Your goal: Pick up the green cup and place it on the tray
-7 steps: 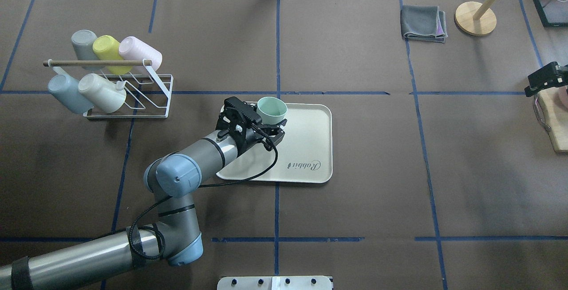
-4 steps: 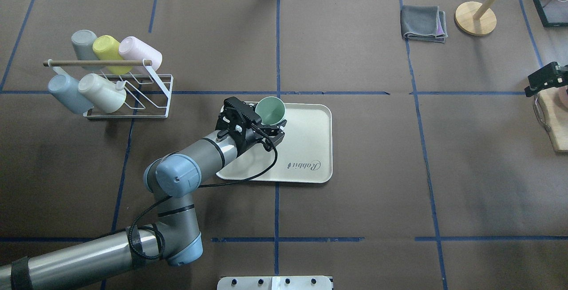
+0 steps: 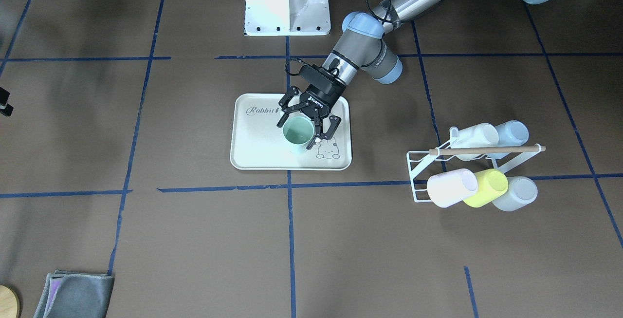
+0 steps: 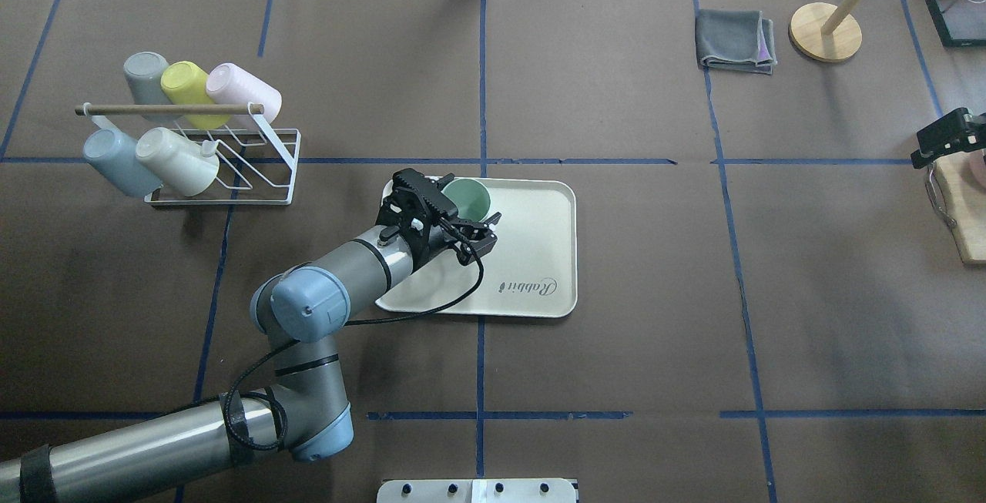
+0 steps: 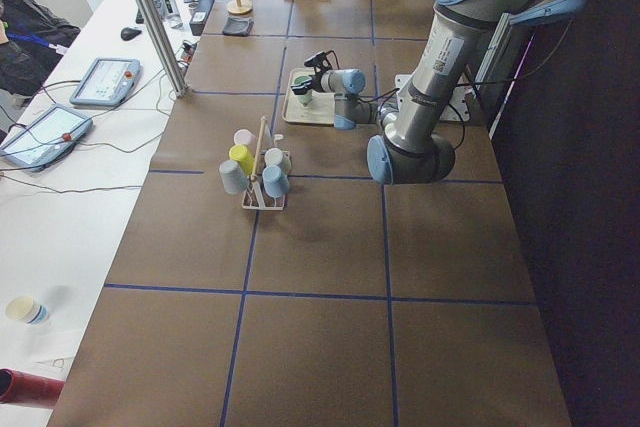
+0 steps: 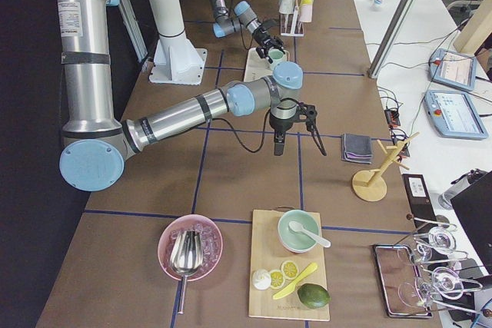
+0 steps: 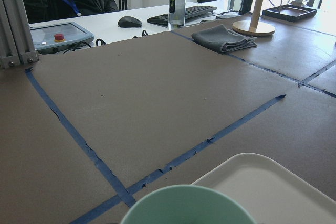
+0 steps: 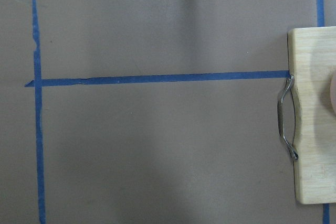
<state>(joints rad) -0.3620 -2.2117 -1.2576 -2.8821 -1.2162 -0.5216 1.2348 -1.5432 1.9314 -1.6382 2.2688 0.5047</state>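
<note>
The green cup [image 4: 467, 198] is upright, mouth up, over the middle of the cream tray [image 4: 539, 245], beside the bunny drawing in the front view [image 3: 298, 134]. I cannot tell whether its base touches the tray. My left gripper [image 4: 462, 206] reaches in from the tray's left side, its fingers on both sides of the cup and open. In the left wrist view the cup's rim [image 7: 189, 205] fills the bottom edge, with the tray's corner [image 7: 273, 182] beyond it. My right gripper [image 4: 949, 137] hangs open and empty at the table's right edge.
A white wire rack [image 4: 231, 160] with several cups lying in it stands to the tray's left. A folded grey cloth [image 4: 736, 39] and a wooden stand base [image 4: 824, 31] lie at the far right. A wooden cutting board [image 8: 315, 114] lies under the right gripper.
The left gripper has opened wider and let go of the green cup. The right arm has not moved.
</note>
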